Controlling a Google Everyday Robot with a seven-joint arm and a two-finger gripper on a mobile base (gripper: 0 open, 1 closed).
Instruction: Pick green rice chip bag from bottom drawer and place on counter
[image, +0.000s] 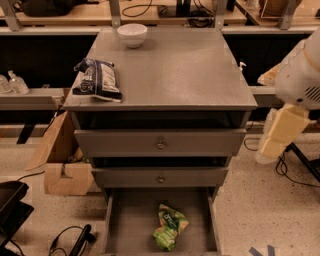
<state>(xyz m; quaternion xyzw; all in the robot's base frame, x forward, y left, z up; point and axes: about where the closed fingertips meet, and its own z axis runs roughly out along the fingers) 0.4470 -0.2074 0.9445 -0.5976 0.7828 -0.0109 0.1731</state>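
Note:
The green rice chip bag lies crinkled on the floor of the open bottom drawer, near its middle front. The counter is the grey cabinet top above it. My gripper hangs from the white arm to the right of the cabinet, level with the upper drawers. It is well above and to the right of the bag and touches nothing.
A dark blue-and-white striped bag lies on the counter's left edge, and a white bowl stands at its back left. Two shut upper drawers with knobs sit above the open one. A cardboard box and cables lie on the floor to the left.

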